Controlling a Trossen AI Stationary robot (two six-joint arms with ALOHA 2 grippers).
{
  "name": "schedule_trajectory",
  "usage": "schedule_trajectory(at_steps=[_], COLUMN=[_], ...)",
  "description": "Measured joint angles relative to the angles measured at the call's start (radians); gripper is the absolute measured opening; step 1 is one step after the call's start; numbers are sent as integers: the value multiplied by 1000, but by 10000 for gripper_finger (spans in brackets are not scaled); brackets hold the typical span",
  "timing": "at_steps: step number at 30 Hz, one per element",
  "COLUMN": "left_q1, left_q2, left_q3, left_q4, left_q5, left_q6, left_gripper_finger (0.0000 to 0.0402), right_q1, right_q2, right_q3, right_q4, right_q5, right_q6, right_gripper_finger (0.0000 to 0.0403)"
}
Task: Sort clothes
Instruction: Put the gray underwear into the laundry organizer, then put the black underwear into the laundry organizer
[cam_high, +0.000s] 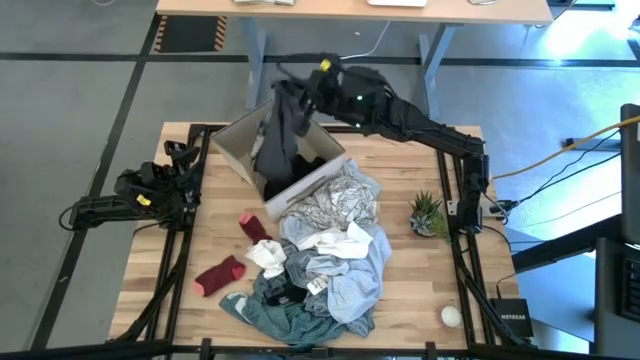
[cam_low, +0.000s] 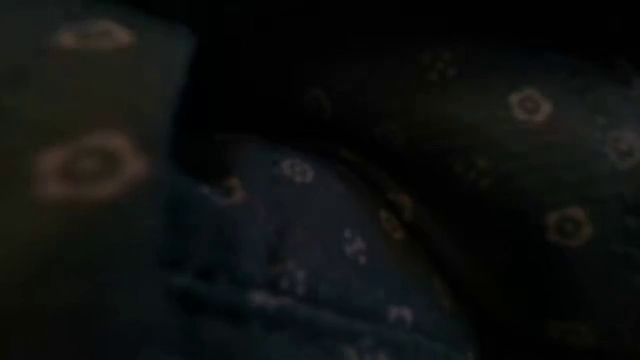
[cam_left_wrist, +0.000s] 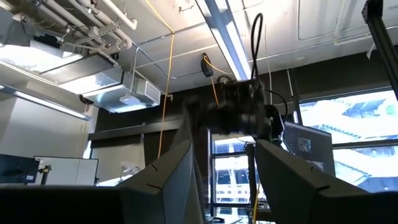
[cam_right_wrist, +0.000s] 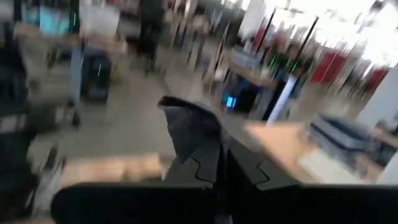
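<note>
My right gripper (cam_high: 297, 88) is raised above the beige cardboard box (cam_high: 232, 150) at the table's far side and is shut on a dark grey garment (cam_high: 275, 135). The rest of the clothes lie in a pile at mid-table: a white patterned piece (cam_high: 335, 200), small white pieces (cam_high: 335, 245), a light blue one (cam_high: 355, 285), and a teal-green one (cam_high: 275, 315). Two dark red socks (cam_high: 255, 226) (cam_high: 218, 275) lie to the pile's left. My left gripper (cam_left_wrist: 224, 186) is open and empty at the table's left edge, pointing up. Dark patterned cloth (cam_low: 320, 200) fills the low view. My right gripper pinches the dark grey garment between its two shut fingers; a bunched end of the cloth (cam_right_wrist: 189, 134) sticks out past the fingertips. The garment hangs slack below the gripper, lifted off the table, and its lower end (cam_high: 270, 175) reaches down to the box's opening.
Something dark (cam_high: 310, 155) lies inside the box. A small potted plant (cam_high: 428, 213) stands at the right, near my right arm's base. A small white ball (cam_high: 451, 316) lies at the near right. Bare wood shows at the table's near left.
</note>
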Motion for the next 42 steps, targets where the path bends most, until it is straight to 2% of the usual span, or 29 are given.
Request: schedule_trajectory(at_steps=[7,11,15,18,23,29,33,39,42], left_q1=[0,0,0,0,0,0,0,0,0], left_q2=[0,0,0,0,0,0,0,0,0], left_q3=[0,0,0,0,0,0,0,0,0], left_q4=[-4,-4,-6,-8,-10,-17,-28,-91,-119], left_q5=[0,0,0,0,0,0,0,0,0], left_q6=[-27,-33,-35,-35,-44,-105,-137,-185,-221], left_gripper_finger=[171,171,171,171,171,171,171,171,171], right_q1=[2,10,61,130,250,366,420,478,500], right_q2=[8,12,24,43,107,220,306,410,446], right_q3=[0,-1,-2,-26,-56,-57,-57,-57,-57], right_q4=[-481,-668,-746,-700,-568,-504,-452,-426,-445], right_q5=[-25,-201,-374,-427,-426,-420,-402,-401,-428], right_q6=[39,81,96,101,67,59,124,138,156], right_gripper_finger=[99,146,171,174,173,173,173,172,172])
